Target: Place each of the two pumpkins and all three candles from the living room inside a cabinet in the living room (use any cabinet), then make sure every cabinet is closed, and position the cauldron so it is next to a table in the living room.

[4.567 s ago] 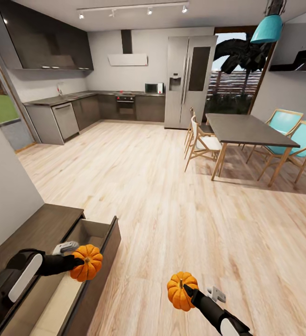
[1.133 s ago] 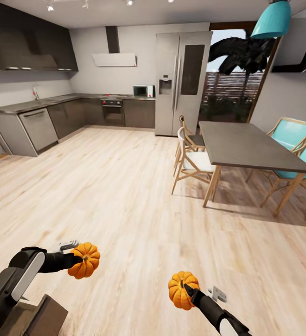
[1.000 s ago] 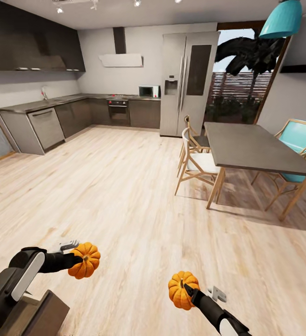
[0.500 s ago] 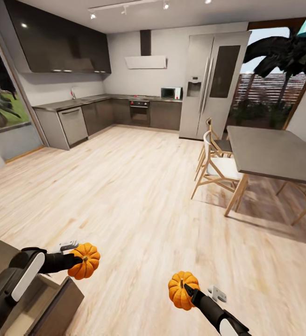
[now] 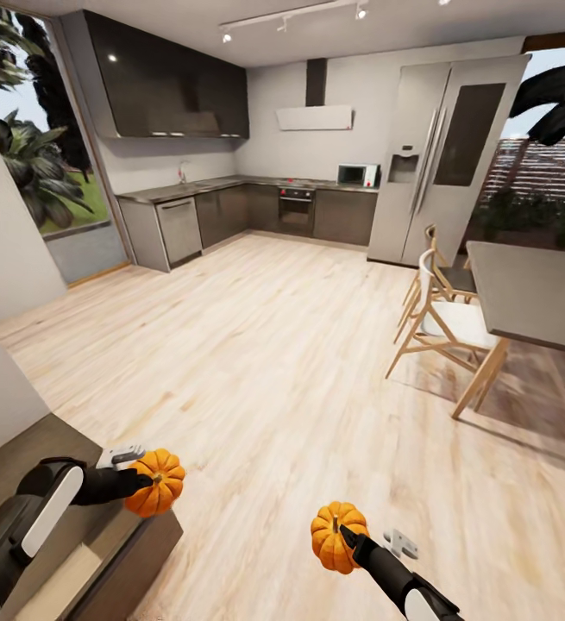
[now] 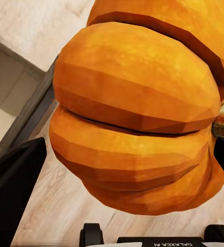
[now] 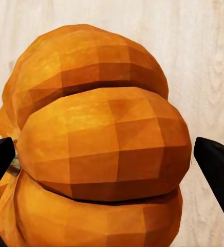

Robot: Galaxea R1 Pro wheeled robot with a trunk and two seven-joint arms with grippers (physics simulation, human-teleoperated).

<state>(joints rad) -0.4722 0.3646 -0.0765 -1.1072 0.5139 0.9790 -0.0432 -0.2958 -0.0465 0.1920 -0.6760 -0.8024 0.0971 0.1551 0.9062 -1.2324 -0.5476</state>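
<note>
My left gripper (image 5: 144, 485) is shut on a ribbed orange pumpkin (image 5: 156, 481) that hangs over the front edge of the open drawer of the dark-brown cabinet (image 5: 135, 552) at the lower left. The drawer's pale tan inside (image 5: 53, 582) shows under my left arm. In the left wrist view the same pumpkin (image 6: 137, 108) bulges between the black fingers (image 6: 14, 190), with the drawer front (image 6: 30, 110) beside it. My right gripper (image 5: 344, 536) is shut on the second pumpkin (image 5: 335, 536), held over the plank floor. That second pumpkin (image 7: 101, 149) sits between dark fingers (image 7: 217, 170) in the right wrist view.
A white wall (image 5: 2, 285) stands close at the left behind the cabinet. A grey dining table (image 5: 536, 293) with pale wooden chairs (image 5: 442, 323) is at the right. Dark kitchen cupboards (image 5: 230, 211) and a steel fridge (image 5: 442, 159) line the far wall across open plank floor (image 5: 282, 371).
The view has swung to the left, bringing the cabinet's open drawer and the left wall further into the picture. Both grippers keep their pumpkins in the same pose.
</note>
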